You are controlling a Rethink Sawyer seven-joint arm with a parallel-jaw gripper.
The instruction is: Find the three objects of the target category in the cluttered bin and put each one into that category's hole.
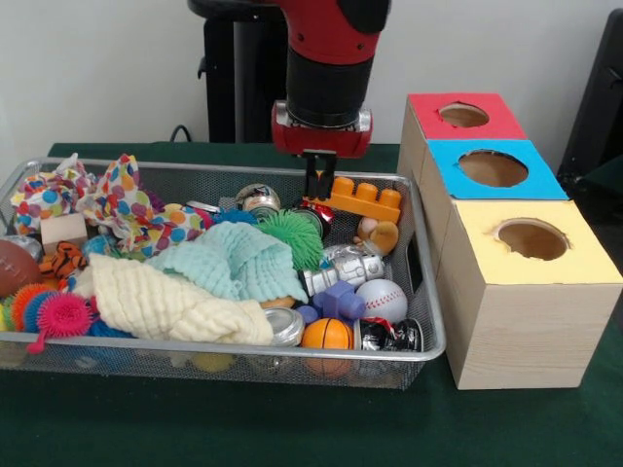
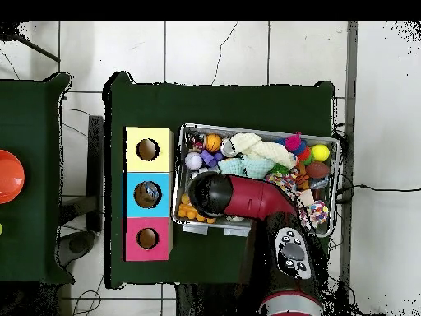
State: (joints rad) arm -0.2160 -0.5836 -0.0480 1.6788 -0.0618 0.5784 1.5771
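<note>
Three boxes stand in a row beside the wire bin (image 1: pixel 421 292). Each is pale wood with a round hole in its top. One box has a red top (image 1: pixel 461 116), the next a blue top (image 1: pixel 494 168), and the near one a yellow top (image 1: pixel 532 242). In the overhead view the blue hole seems to have something dark inside, but it is too small to name.

Which toys belong to the target group cannot be told from the pictures. The bin is a silver mesh basket, full of toys. At its right end lie an orange plastic block (image 1: pixel 366 198) with round bumps on top, a white baseball (image 1: pixel 382 298) with red stitches, a small orange basketball (image 1: pixel 327 334), a purple block (image 1: pixel 338 299), a shiny silver toy (image 1: pixel 346 267) and a black can (image 1: pixel 389 336).

The gripper (image 1: pixel 319 181) hangs from the red and black arm (image 1: pixel 328 58). It is down at the far side of the bin, just left of the orange block. Its black fingers stand close together, and it cannot be told if they hold or touch anything.

A fuzzy green spiky ball (image 1: pixel 293 238) sits in the middle. Soft cloths lie over the toys: a mint green one (image 1: pixel 230 264) and a cream one (image 1: pixel 165 305), both with a bumpy weave. At the left are a spotted cloth (image 1: pixel 125 202), a pink spiky ball (image 1: pixel 63 315) and a brown football (image 1: pixel 14 267).
</note>
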